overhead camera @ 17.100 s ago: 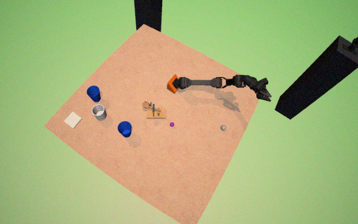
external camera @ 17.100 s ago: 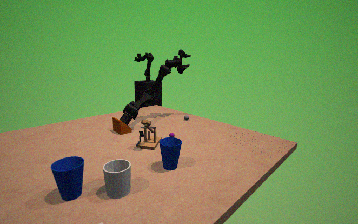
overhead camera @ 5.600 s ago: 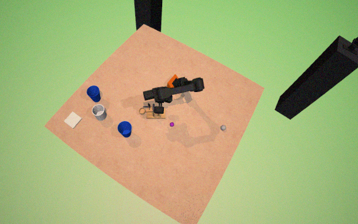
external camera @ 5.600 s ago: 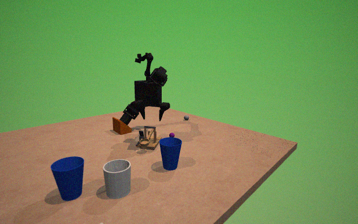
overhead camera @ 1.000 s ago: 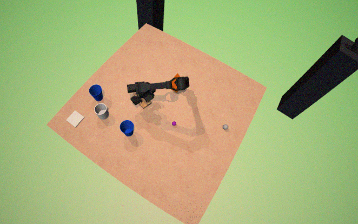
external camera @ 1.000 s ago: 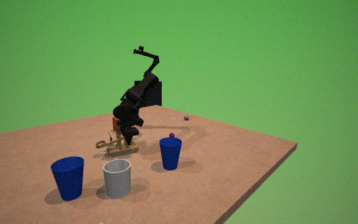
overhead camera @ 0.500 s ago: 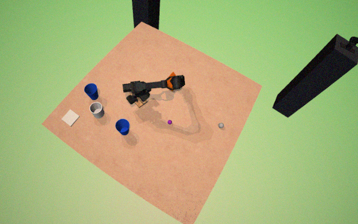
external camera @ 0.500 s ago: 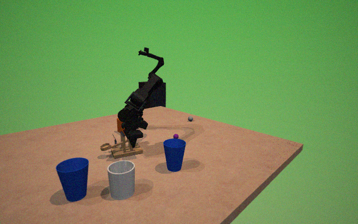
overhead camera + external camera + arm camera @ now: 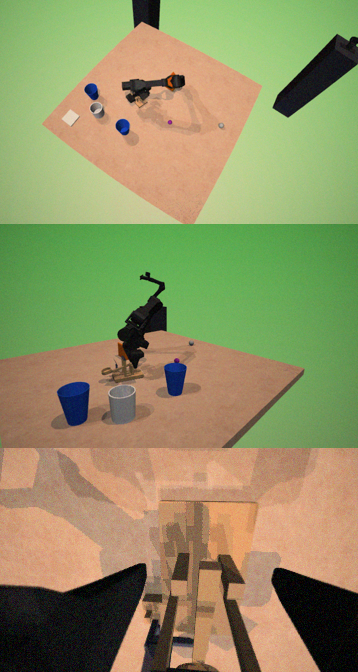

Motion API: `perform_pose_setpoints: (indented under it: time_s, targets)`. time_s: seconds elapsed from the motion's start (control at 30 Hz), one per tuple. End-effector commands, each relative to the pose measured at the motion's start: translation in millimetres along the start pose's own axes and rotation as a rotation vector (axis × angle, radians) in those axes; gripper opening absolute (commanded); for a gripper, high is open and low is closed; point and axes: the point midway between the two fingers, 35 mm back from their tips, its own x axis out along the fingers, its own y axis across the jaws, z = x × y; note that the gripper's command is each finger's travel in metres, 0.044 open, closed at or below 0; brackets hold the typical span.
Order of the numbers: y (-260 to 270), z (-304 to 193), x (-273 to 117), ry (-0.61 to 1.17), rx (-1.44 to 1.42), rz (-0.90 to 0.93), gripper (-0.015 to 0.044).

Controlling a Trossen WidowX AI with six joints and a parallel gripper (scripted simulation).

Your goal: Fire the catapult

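Note:
The wooden catapult (image 9: 140,103) (image 9: 129,377) (image 9: 234,520) stands on the table under my arm. Its throwing arm carries a round cup (image 9: 106,371) that shows no ball, on the left in the exterior view. My gripper (image 9: 138,96) (image 9: 208,572) is open, pointing down over the catapult. In the wrist view its fingers stand on either side of the uprights, with gaps. The purple ball (image 9: 170,122) (image 9: 176,360) and a grey ball (image 9: 221,125) (image 9: 191,342) lie on the table. The white mug (image 9: 97,110) (image 9: 122,408) stands upright between two blue cups.
One blue cup (image 9: 91,91) (image 9: 74,405) and another blue cup (image 9: 123,127) (image 9: 175,381) flank the mug. An orange block (image 9: 173,73) (image 9: 121,351) sits behind the catapult, partly hidden by my arm. A flat white square (image 9: 71,118) lies beyond the mug near the table edge.

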Motion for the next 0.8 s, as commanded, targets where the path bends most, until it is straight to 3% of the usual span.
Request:
perform_pose_setpoints:
  time_s: [0.0, 0.1, 0.17, 0.43, 0.63, 0.77]
  targets:
    - [0.0, -3.0, -54.3, 0.011, -0.003, -0.019, 0.0440]
    - [3.5, -1.9, -75.1, 0.010, -0.003, -0.018, 0.0440]
    - [-0.9, -4.6, -56.9, 0.008, 0.004, -0.027, 0.0440]
    - [4.6, -1.0, -69.4, 0.008, 0.004, -0.026, 0.0440]
    - [3.0, -1.3, -24.3, 0.007, 0.004, -0.026, 0.0440]
    - [3.1, -1.2, -22.4, 0.007, 0.003, -0.026, 0.0440]
